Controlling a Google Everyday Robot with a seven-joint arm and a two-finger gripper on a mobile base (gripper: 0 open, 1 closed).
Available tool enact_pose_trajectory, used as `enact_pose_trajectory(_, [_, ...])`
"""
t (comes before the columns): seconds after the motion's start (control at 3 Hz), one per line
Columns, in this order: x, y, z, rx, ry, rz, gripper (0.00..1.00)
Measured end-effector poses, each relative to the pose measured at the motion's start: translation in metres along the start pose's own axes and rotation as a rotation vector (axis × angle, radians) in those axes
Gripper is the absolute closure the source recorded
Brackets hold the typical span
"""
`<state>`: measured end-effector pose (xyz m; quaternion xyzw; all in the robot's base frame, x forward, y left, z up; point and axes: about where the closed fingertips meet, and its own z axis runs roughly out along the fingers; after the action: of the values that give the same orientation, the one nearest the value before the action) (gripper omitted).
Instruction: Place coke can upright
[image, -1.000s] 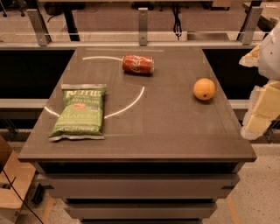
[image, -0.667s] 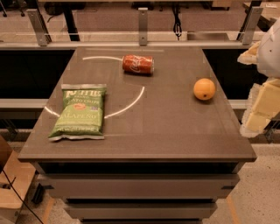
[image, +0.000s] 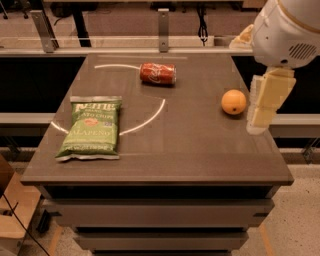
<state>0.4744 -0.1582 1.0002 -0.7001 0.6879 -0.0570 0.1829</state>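
The coke can (image: 158, 73) is red with white lettering and lies on its side at the back middle of the dark table (image: 165, 150). My gripper (image: 263, 102) hangs at the right side of the view, over the table's right edge, just right of the orange (image: 234, 102). It is well apart from the can, to the can's right and nearer the front. My white arm housing (image: 287, 30) fills the upper right corner.
A green jalapeño chip bag (image: 91, 127) lies flat on the table's left part. The orange sits near the right edge. White curved lines mark the tabletop. A rail and dark gap run behind the table.
My arm and gripper have moved left and into the view, toward the table's right edge beside the orange. The can, orange and bag have not moved.
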Motion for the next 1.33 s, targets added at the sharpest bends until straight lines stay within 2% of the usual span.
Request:
enact_pose_trajectory(0.33, [-0.032, -0.031, 0.003, 0.007, -0.076, -0.065, 0.00])
enact_pose_trajectory(0.67, [-0.035, -0.036, -0.004, 0.031, -0.083, -0.067, 0.00])
enact_pose_trajectory(1.0, [-0.046, -0.045, 0.015, 0.009, -0.095, -0.070, 0.00])
enact_pose_trajectory(1.33, [-0.065, -0.068, 0.046, -0.009, -0.126, -0.093, 0.00])
